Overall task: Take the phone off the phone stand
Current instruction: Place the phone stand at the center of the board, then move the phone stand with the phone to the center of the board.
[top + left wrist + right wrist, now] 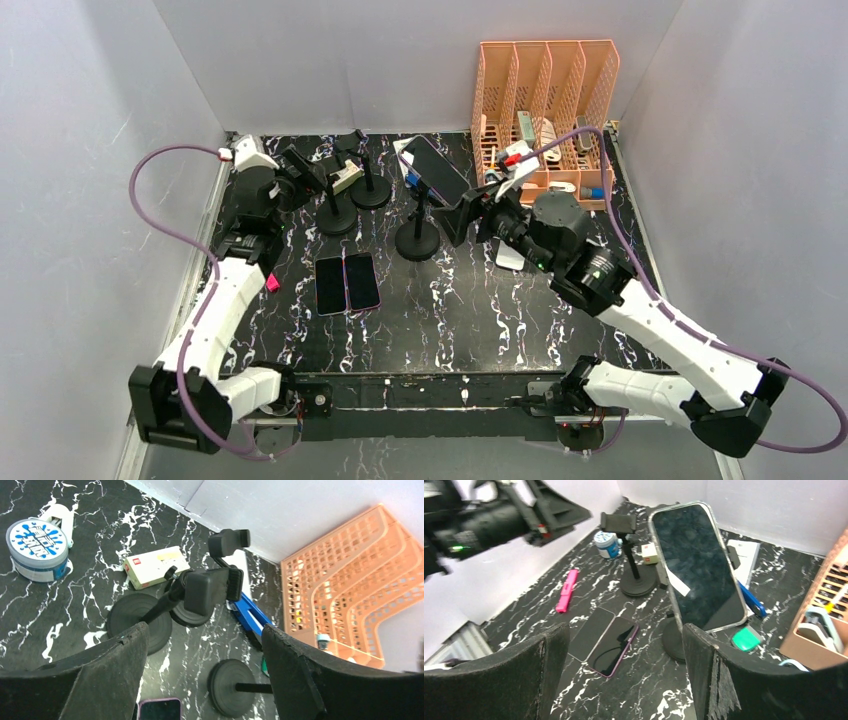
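Observation:
A dark phone (437,170) in a clear case leans tilted in the clamp of a black phone stand (417,240) near the table's middle back. The right wrist view shows that phone (696,565) close ahead, a little right of centre, above the stand's round base (672,641). My right gripper (462,215) is open just right of the stand, with nothing between its fingers (724,680). My left gripper (300,168) hangs open and holds nothing at the back left, above two bare stands (212,590).
Two phones (346,283) lie flat side by side in front of the stands. An orange file organizer (545,100) stands at the back right. A round tin (37,550), a white box (156,566), a pink item (566,590) and a green item (746,640) lie about.

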You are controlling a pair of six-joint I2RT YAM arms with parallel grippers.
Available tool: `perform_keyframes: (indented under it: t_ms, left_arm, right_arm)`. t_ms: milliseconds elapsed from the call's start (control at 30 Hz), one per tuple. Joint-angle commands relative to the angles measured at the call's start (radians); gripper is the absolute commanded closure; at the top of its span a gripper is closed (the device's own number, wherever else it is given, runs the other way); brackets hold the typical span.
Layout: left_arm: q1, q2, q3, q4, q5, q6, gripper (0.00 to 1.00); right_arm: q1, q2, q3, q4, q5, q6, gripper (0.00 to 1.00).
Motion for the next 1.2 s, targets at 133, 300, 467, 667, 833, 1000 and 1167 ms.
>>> perform_keyframes:
  t_ms: [133, 300, 467, 667, 833, 1000, 1167]
  left_arm:
    - [0.004, -0.142, 0.012, -0.063, 0.158, -0.225, 0.2]
    - [-0.021, -0.11, -0.002, 0.164, 0.379, -0.425, 0.2]
    - [-0.22, -0.081, 0.105, 0.089, 0.229, -0.327, 0.2]
    - [-0.316, 0.02, 0.175, 0.054, 0.15, -0.31, 0.22]
    - [-0.389, 0.119, 0.267, 0.001, 0.06, -0.3, 0.24]
    - [-0.421, 0.183, 0.321, -0.02, 0.028, -0.28, 0.25]
    - [-0.427, 0.234, 0.343, -0.02, 0.031, -0.279, 0.28]
  right_arm:
    - [0.003, -0.014, 0.042, -0.079, 0.115, -0.009, 0.1]
    - [0.003, -0.127, -0.087, 0.001, 0.073, 0.018, 0.11]
    - [0.002, -0.196, -0.119, -0.044, 0.105, 0.018, 0.11]
    - [0.003, -0.252, -0.168, -0.064, 0.115, 0.04, 0.11]
    - [0.002, -0.289, -0.214, -0.066, 0.09, 0.08, 0.11]
    - [0.002, -0.312, -0.233, -0.079, 0.081, 0.103, 0.11]
    - [0.002, -0.305, -0.221, -0.101, 0.076, 0.107, 0.12]
